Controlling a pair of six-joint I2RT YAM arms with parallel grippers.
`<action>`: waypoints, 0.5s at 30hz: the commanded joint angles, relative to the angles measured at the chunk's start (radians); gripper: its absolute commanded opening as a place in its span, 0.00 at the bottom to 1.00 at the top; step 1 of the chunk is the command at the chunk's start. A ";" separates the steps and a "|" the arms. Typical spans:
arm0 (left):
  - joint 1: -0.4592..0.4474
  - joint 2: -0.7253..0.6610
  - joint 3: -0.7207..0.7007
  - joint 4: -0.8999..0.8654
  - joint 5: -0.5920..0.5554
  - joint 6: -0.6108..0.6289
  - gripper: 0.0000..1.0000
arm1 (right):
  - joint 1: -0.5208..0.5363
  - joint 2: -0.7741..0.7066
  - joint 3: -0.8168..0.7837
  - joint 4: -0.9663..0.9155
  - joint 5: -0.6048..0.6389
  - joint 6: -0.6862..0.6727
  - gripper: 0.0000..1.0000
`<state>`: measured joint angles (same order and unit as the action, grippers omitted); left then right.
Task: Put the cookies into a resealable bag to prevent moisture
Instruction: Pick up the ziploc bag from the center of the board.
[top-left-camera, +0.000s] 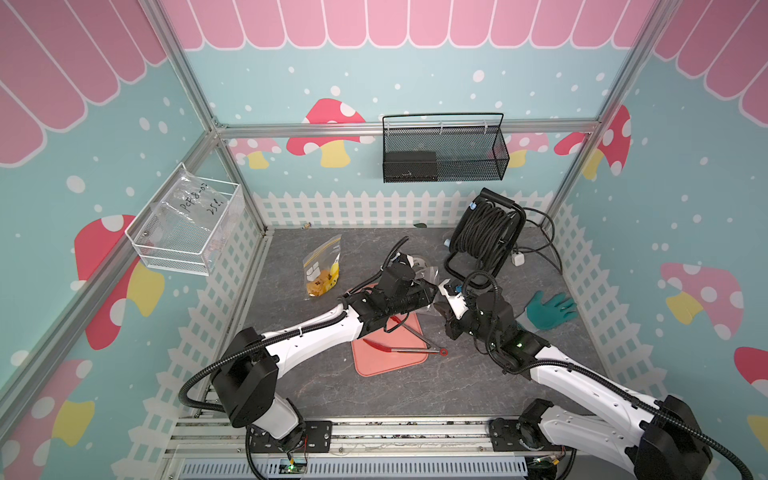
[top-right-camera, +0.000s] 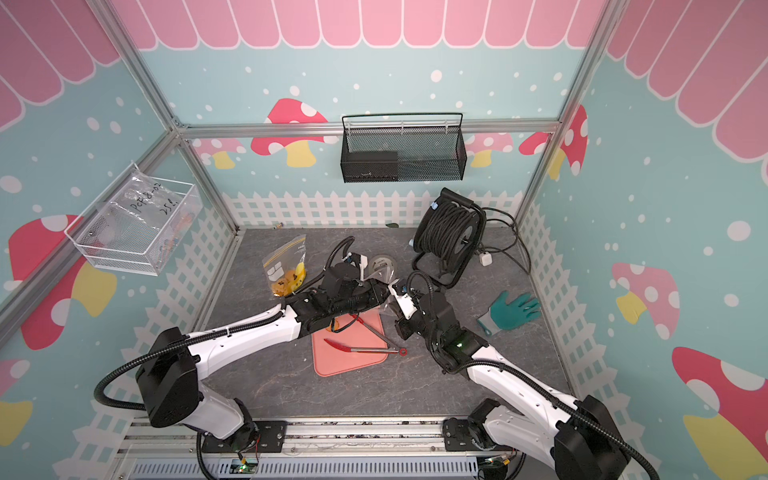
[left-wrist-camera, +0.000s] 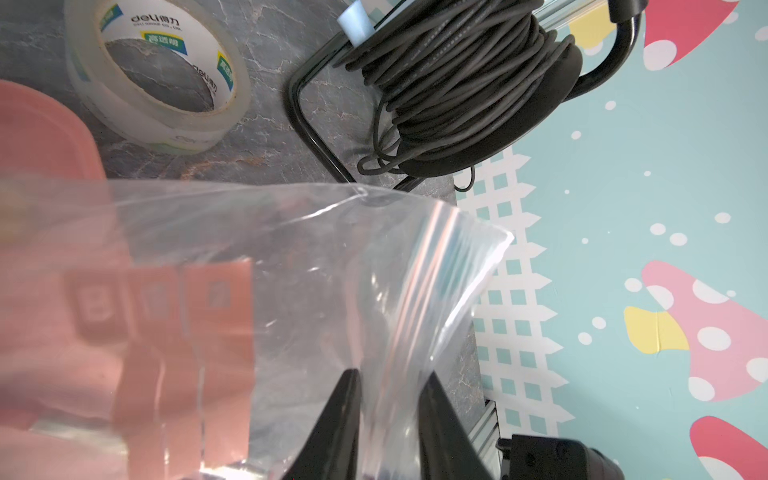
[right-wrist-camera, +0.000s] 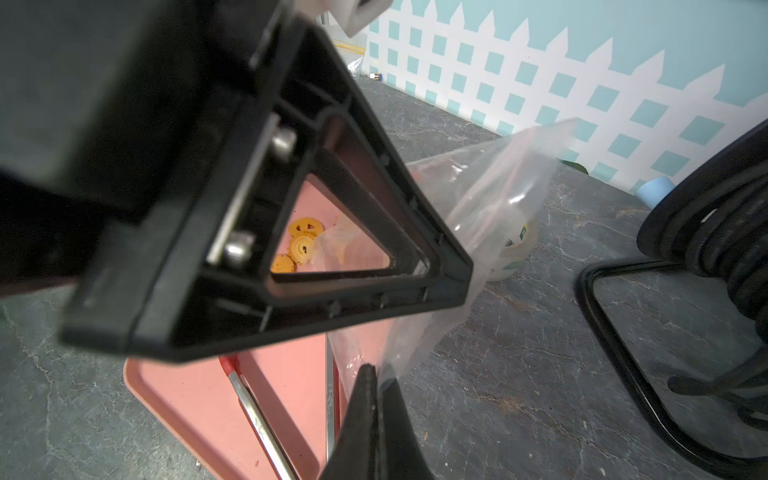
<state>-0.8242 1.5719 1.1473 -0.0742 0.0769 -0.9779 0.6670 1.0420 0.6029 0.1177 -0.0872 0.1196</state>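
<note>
A clear resealable bag (left-wrist-camera: 332, 257) (right-wrist-camera: 490, 199) hangs between my two grippers above the far end of the pink tray (top-left-camera: 386, 368). My right gripper (right-wrist-camera: 376, 370) is shut on the bag's lower edge. The left gripper (left-wrist-camera: 392, 374) straddles the bag's zip rim, its jaws still apart with film between them. Through the left gripper's triangular fingers (right-wrist-camera: 395, 199), a few round scalloped orange cookies (right-wrist-camera: 304, 243) show lying on the tray. Blurred pink-red strips (left-wrist-camera: 216, 307) show through the film.
Red-tipped metal tongs (top-left-camera: 401, 351) lie on the tray. A tape roll (left-wrist-camera: 158, 79) sits just behind the bag. A black cable reel (top-left-camera: 486, 232) stands at the back right and a green glove (top-left-camera: 550, 309) lies to the right. A printed pouch (top-left-camera: 322, 270) holds yellow pieces on the left.
</note>
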 joint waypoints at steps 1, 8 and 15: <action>0.003 0.017 0.052 -0.034 0.031 0.020 0.12 | 0.010 -0.004 -0.006 0.018 0.014 -0.017 0.00; 0.014 0.016 0.097 -0.096 0.044 0.086 0.00 | 0.008 -0.032 -0.025 0.017 0.036 0.044 0.12; 0.030 -0.010 0.162 -0.256 0.080 0.238 0.00 | -0.044 -0.166 -0.070 0.068 -0.040 0.288 0.54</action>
<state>-0.8009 1.5818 1.2800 -0.2405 0.1246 -0.8219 0.6476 0.9142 0.5545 0.1268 -0.0879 0.2699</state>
